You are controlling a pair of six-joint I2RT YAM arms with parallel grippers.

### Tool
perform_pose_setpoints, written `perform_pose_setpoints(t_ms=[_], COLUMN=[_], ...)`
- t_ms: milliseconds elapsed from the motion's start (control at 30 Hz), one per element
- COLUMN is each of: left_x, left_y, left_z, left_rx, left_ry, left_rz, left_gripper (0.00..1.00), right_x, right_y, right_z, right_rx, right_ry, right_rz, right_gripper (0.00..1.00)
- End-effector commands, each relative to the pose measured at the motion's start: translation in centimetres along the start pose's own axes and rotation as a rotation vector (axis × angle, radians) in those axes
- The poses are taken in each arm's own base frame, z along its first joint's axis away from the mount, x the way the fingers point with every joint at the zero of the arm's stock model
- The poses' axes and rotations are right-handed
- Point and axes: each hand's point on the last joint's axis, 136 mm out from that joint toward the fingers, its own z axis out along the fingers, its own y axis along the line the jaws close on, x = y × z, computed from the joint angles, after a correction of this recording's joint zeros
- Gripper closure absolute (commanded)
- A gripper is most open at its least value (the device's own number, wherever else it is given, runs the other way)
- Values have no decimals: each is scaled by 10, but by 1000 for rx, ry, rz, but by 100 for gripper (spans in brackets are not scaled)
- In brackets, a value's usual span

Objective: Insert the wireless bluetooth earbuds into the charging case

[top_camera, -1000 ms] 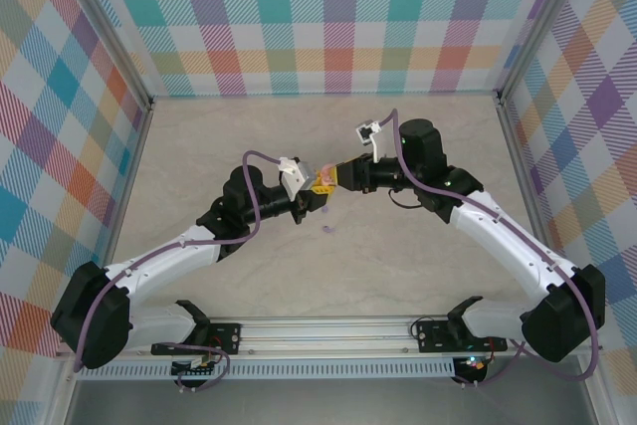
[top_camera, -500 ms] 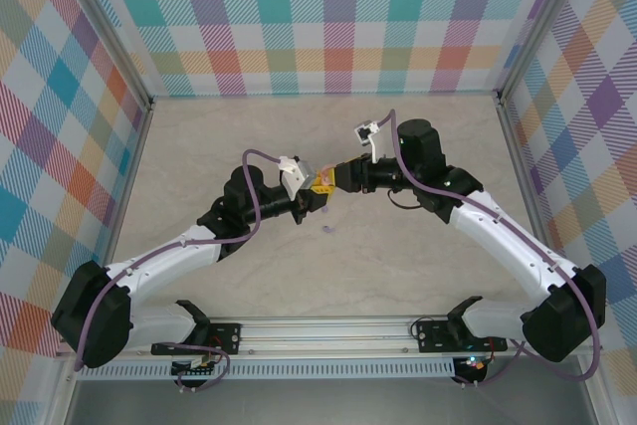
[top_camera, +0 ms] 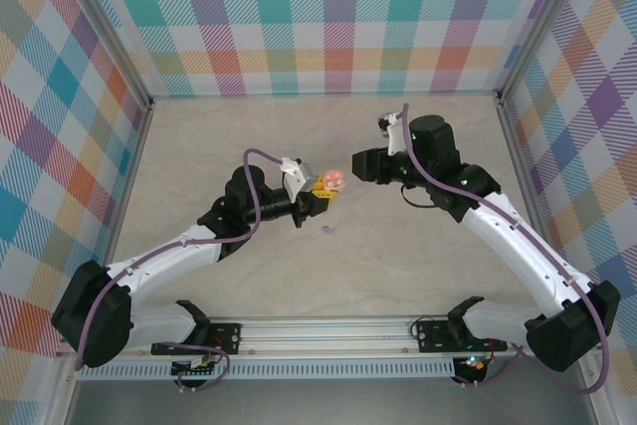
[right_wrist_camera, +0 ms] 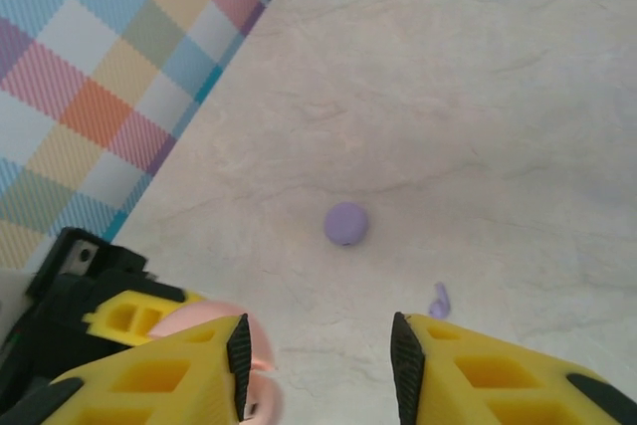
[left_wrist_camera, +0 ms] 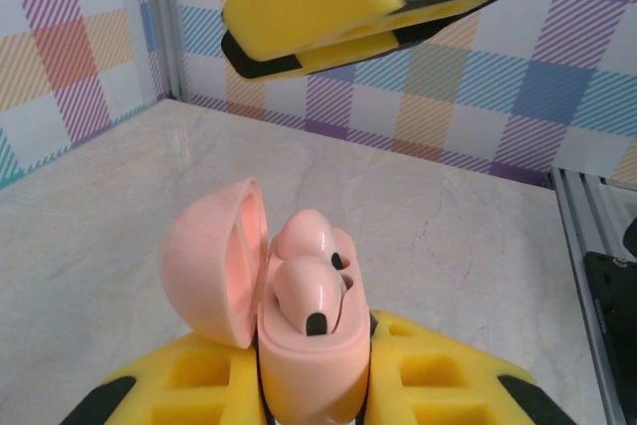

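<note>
My left gripper (top_camera: 320, 190) is shut on a pale pink charging case (left_wrist_camera: 311, 360), held upright with its lid (left_wrist_camera: 212, 261) swung open to the left. Two pale pink earbuds (left_wrist_camera: 307, 291) sit in the case's wells. My right gripper (top_camera: 352, 164) hovers open a short way to the right of the case (top_camera: 332, 179), with nothing between its fingers. Its yellow fingers (left_wrist_camera: 318, 2) show above the case in the left wrist view. A tiny purple earbud (right_wrist_camera: 439, 300) lies on the table below my right gripper (right_wrist_camera: 318, 365).
A round purple disc (right_wrist_camera: 345, 223) rests on the marble tabletop (top_camera: 398, 256) beyond the purple earbud. A tiny purple piece (top_camera: 329, 230) lies below the two grippers. Plaid walls enclose the table on three sides.
My right gripper has drawn back to the right, away from the case, and now stands open. The left arm has kept the case where it was.
</note>
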Motion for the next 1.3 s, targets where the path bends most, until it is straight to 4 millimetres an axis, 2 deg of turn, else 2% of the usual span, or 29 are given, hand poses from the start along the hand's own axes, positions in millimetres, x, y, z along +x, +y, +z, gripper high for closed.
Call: perform_pose_setpoints(t_ms=[0,133,333,600,833,1267], left_x=[-22,-27,-36,-43,-38,-29], left_y=[-15,-24,-29,-33,-30,-25], left_z=[2,2,3,4,10,18], left_rx=[78,130,169,203,210,197], left_ry=[-48,-63,-99,-118,-107,-90], left_rz=[15,23,22,16,-6,-43], left_gripper=[89,89,90,90,90,90], right_x=[6,13,27,33,31,26], right_y=[-13,-17,-15,5,21,37], right_z=[-4,0,14,19,11,-14], right_rx=[19,-59,-163,-329,-418,-467], right_ry=[33,85,159,204,191,100], right_rz=[38,64,79,75,47,-42], right_gripper=[60,70,78,83,83,81])
